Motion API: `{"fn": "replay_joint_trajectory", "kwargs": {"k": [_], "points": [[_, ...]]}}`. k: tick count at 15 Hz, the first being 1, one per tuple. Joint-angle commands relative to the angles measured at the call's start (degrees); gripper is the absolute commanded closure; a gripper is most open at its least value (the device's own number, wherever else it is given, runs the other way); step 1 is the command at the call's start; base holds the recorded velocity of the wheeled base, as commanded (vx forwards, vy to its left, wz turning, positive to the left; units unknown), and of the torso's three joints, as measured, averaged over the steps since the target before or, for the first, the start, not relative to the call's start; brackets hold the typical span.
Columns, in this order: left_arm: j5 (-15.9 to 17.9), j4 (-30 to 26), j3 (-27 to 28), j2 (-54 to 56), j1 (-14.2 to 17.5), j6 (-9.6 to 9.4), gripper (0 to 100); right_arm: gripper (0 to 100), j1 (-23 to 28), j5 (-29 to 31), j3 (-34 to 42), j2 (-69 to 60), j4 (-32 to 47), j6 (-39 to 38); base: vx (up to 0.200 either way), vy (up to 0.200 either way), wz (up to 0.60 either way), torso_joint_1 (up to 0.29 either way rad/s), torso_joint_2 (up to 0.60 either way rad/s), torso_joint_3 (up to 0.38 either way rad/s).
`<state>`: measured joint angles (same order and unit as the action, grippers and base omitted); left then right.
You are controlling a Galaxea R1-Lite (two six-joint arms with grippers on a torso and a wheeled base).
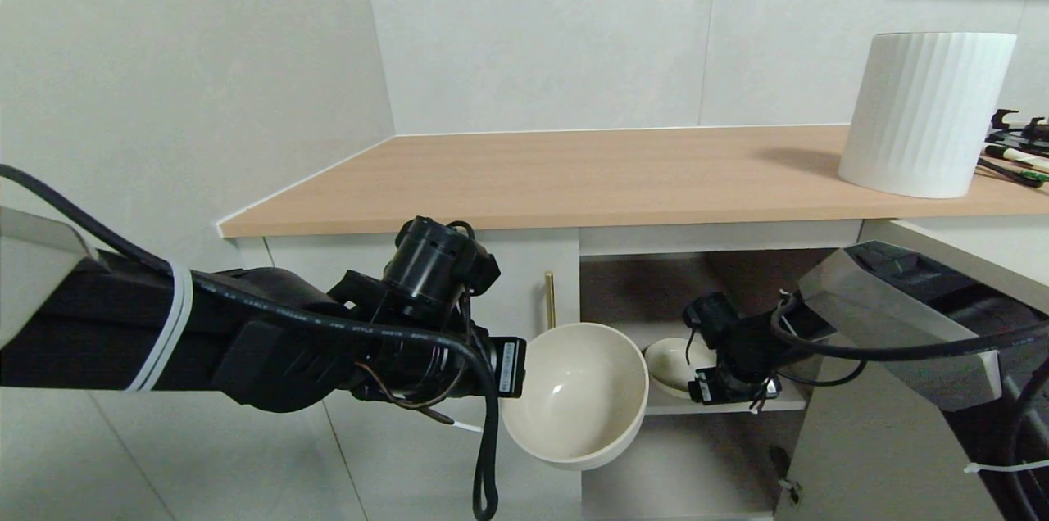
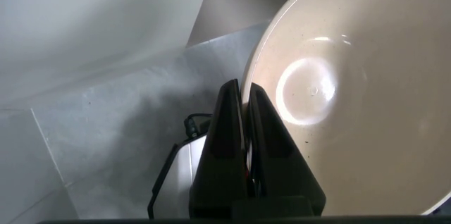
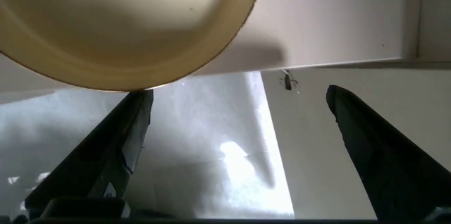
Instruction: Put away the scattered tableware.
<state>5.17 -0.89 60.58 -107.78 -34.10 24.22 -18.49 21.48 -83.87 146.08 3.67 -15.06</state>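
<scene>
Bowl [image 1: 574,398] hangs rim-clamped in left end effector [image 2: 244,94].

Left arm extended forward, left gripper [image 2: 244,91] jaws clamped on bowl [image 1: 574,398] rim, right arm extended forward, right gripper [image 3: 238,96] jaws spread wide

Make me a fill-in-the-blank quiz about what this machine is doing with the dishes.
1. The left gripper is shut on the ____ of the large cream round bowl.
2. The right gripper is ____, near a smaller cream bowl on the white cabinet shelf.
3. The white ribbed cylindrical container stands on the wooden ____.
Missing words: rim; open; countertop.
</scene>
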Motion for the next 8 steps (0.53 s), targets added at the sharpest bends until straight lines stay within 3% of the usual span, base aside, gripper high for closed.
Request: {"fn": "replay_joint_trajectory", "kwargs": {"k": [1,5,7,8], "points": [[0.0,0.0,0.0,0.0,0.0,0.04,100,0,0.0,0.0,-1.2,0.4,0.0,-1.6,0.0,0.0,0.0,0.0,0.0,0.0],[0.0,0.0,0.0,-0.2,0.0,0.04,100,0,0.3,-0.1,-1.1,-0.9,0.5,-2.6,0.0,0.0,0.0,0.0,0.0,0.0],[-0.5,0.1,0.0,-1.3,-0.1,0.04,100,0,0.1,-1.0,3.5,-6.9,0.5,-3.5,0.0,0.0,0.0,0.0,0.0,0.0],[-2.2,0.1,0.2,-2.8,-0.6,0.04,100,0,-0.4,-4.3,7.1,-12.2,0.5,-3.5,0.0,0.0,0.0,0.0,0.0,0.0]]}}
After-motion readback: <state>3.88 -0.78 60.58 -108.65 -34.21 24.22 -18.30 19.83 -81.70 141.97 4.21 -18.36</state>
